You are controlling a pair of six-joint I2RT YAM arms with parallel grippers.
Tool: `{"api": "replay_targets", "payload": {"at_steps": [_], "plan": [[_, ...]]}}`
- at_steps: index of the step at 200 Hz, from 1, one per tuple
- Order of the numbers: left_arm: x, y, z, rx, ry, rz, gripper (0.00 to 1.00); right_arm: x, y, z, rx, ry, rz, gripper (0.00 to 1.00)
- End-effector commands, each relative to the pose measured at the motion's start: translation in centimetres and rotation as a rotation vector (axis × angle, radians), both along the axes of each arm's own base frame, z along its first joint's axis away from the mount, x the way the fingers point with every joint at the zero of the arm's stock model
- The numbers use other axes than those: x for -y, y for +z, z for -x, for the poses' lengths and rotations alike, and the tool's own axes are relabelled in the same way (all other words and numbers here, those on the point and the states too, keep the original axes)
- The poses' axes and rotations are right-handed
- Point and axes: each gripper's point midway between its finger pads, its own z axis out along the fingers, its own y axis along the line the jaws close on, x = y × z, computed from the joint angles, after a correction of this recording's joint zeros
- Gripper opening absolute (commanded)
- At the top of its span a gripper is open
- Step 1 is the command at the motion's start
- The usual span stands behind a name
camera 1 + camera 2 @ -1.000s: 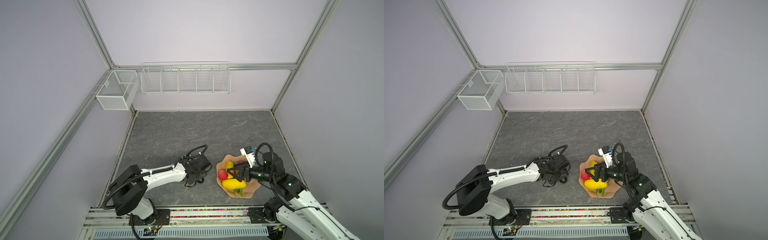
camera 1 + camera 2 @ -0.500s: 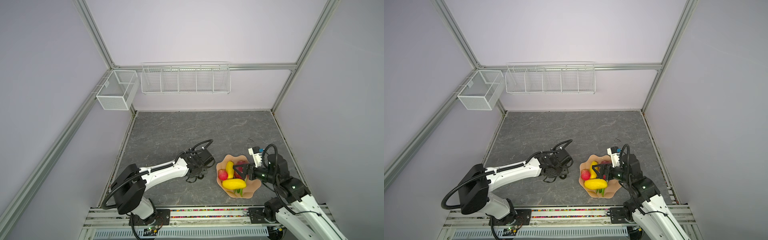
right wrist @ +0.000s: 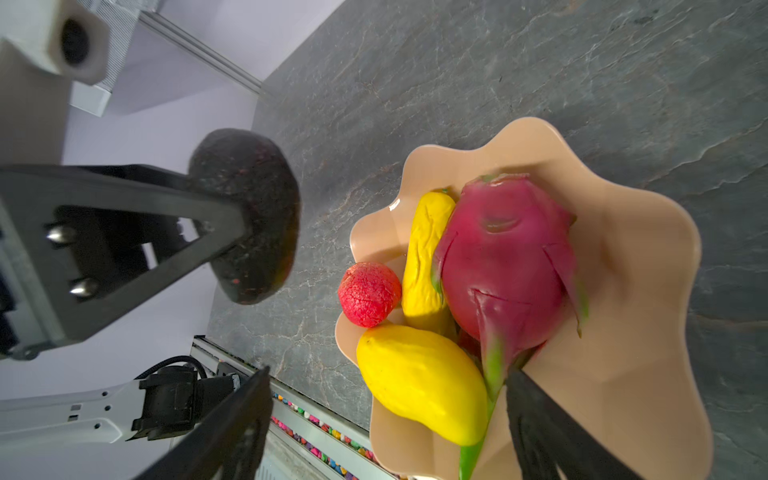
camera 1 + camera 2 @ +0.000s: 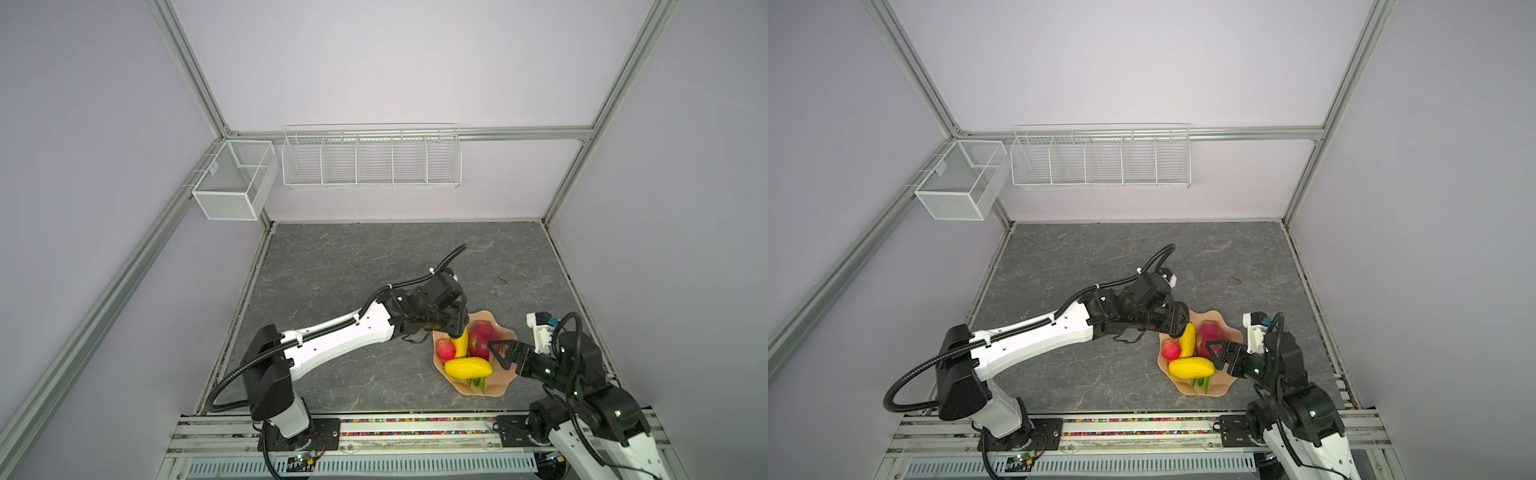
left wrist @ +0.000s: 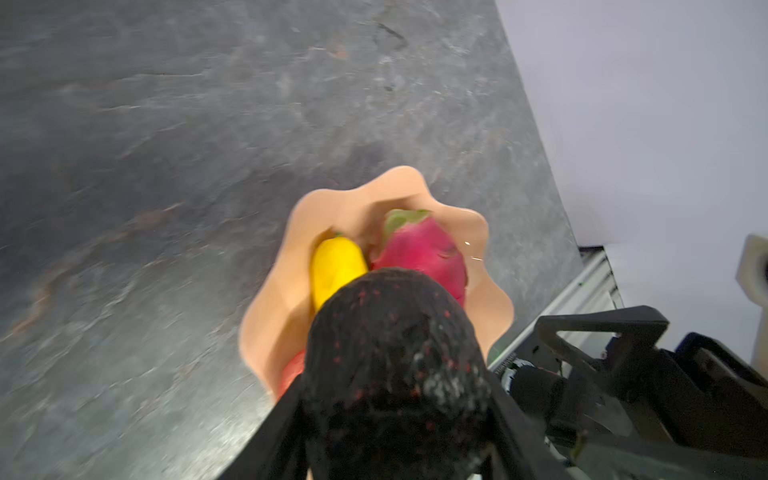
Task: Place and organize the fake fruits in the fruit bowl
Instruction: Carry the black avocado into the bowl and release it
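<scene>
**Left gripper (image 4: 452,326) brings the last fruit to the bowl**

Left gripper, its jaws clamped on the black-green avocado (image 3: 253,208), holds the fruit clear of the table (image 4: 332,257) at the far-left rim of the fruit bowl (image 4: 498,386). The peach-pink bowl stands close to the table's front edge, toward its right-hand corner. At least five fruits already lie inside: the magenta dragon fruit (image 4: 482,336), a long yellow fruit (image 4: 461,345) touching it, a small red fruit (image 4: 445,349) against the left rim, and a plump yellow fruit (image 4: 467,367) toward the front with a green one partly under it. The right gripper (image 4: 496,355) hangs over the bowl's right side with its jaws spread wide and nothing between them.

The step in hand looks to be the delivery of the final fruit. From the right wrist view the avocado appears to be beside the rim rather than above the bowl's floor. The next move would be to carry it in over the scalloped edge and lower it before the jaws part. Bare floor shows mainly on the right, beyond the dragon fruit, while the left side is crowded. A drop there might roll the red fruit out, so the right arm may have to give way.
</scene>
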Motion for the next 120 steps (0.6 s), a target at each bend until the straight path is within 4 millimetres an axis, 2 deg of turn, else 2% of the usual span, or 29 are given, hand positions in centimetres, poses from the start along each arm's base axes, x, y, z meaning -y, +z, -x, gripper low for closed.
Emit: {"api": "replay_targets", "payload": {"at_steps": [1, 17, 35, 50, 78, 120], "plan": [[3.9, 0.0, 2.1, -0.012, -0.177, 0.036, 0.45, 1.0, 1.0, 1.6, 0.004, -0.052, -0.035, 0.89], [5.8, -0.7, 3.3, -0.024, -0.238, 0.016, 0.45, 1.4, 3.1, 2.1, 0.085, -0.06, -0.058, 0.89], [7.8, -1.3, 5.0, -0.041, -0.309, 0.004, 0.45, 2.0, 3.6, 3.2, 0.088, -0.075, -0.042, 0.89], [8.8, -2.7, 6.1, -0.065, -0.348, -0.037, 0.45, 1.8, 3.7, 3.6, 0.078, -0.055, -0.045, 0.89], [9.9, -4.6, 8.2, -0.082, -0.407, -0.1, 0.46, 1.9, 4.9, 4.9, 0.158, -0.046, -0.103, 0.89], [10.4, -7.0, 10.4, -0.147, -0.45, -0.156, 0.48, 2.1, 5.9, 6.3, 0.179, -0.014, -0.078, 0.89]]}}
